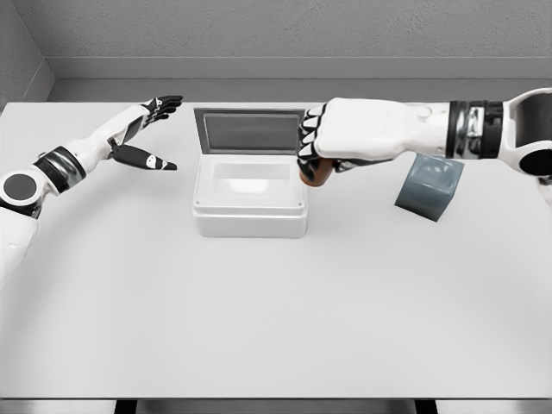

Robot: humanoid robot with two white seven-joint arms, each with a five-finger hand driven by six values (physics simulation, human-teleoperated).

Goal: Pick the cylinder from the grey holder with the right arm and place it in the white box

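At the right edge of the open white plastic box (250, 207), the right hand (332, 142) has its fingers (309, 138) clenched around the brown cylinder (314, 173), whose lower end shows below them. Right of these fingers, the tilted grey cube holder (429, 188) rests on the white counter (276, 310). Left of the box, the left hand (147, 129) hovers, fingers spread, grasping nothing.

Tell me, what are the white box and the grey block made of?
White box: probably smooth plastic, with rounded edges and a soft sheen. Grey holder: glossy, blue-grey with uneven lighter reflections and flat faces, perhaps plastic or painted metal; this simulator render leaves that open.
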